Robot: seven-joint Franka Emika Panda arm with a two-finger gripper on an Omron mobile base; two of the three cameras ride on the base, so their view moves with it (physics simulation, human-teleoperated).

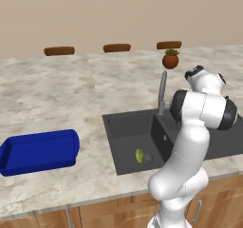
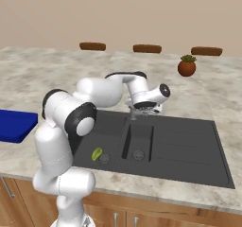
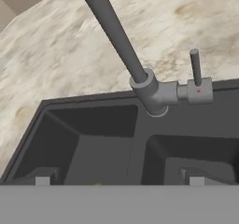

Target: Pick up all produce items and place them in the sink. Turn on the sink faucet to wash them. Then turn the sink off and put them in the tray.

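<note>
Marble-patterned stone forms the counter [image 1: 57, 94], pale cream veined with grey, and let into it is the sink [image 2: 189, 148]: a matte dark-grey rectangular unit with two basins and a flat ribbed drainboard on one side. Each basin has a small round metal drain.

In the larger basin of the sink lies the produce item [image 1: 139, 155], a small smooth yellow-green oval, resting on the basin floor just beside the drain there; from the right base view it [image 2: 97, 153] shows the same way, close to the near wall.

At the sink's back edge stands the sink faucet [image 3: 140, 78], a slim grey metal tube rising from a round collar, with a short boxy side fitting that carries an upright lever marked by a tiny red dot. In the left base view its neck [image 1: 163, 87] rises thin and straight behind the arm.

The gripper [image 2: 145, 109] hangs above the back of the sink, near the faucet base, with its jaws spread wide and nothing between them.

Well away from the sink on the counter sits the tray [image 1: 40, 151], bright blue, shallow, rectangular with rounded corners and a lipped rim.

Beyond the sink, farther back on the counter, stands a round brown pot [image 2: 186, 67] with a spiky green plant.
</note>
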